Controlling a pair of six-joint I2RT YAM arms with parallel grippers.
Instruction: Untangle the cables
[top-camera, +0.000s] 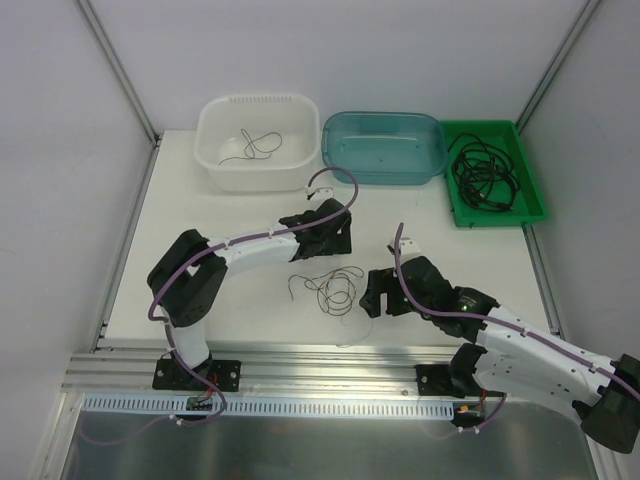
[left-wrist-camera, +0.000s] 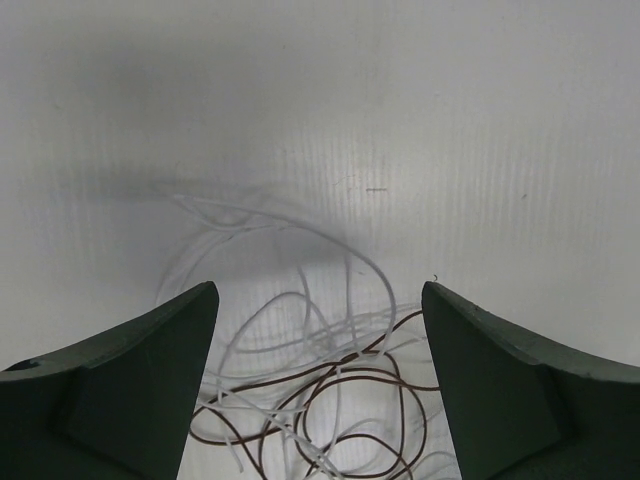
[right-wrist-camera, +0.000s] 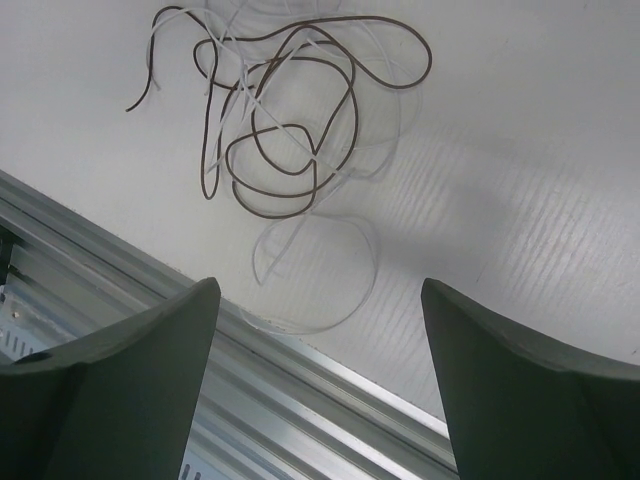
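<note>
A tangle of a thin brown cable (top-camera: 335, 290) and a thin white cable lies on the white table between the two grippers. My left gripper (top-camera: 325, 243) is open and empty just behind the tangle. In the left wrist view the brown cable (left-wrist-camera: 369, 374) and the white cable (left-wrist-camera: 372, 265) lie on the table below and between the open jaws (left-wrist-camera: 318, 288). My right gripper (top-camera: 372, 297) is open and empty just right of the tangle. The right wrist view shows the brown cable (right-wrist-camera: 352, 105) ahead of the jaws (right-wrist-camera: 320, 285), and a loose white loop (right-wrist-camera: 376, 251) nearer them.
A white tub (top-camera: 212, 150) at the back holds one dark cable (top-camera: 262, 143). A teal tub (top-camera: 385, 170) stands beside it. A green tray (top-camera: 535, 205) at the back right holds a pile of black cables (top-camera: 485, 172). An aluminium rail (top-camera: 300, 360) runs along the table's near edge.
</note>
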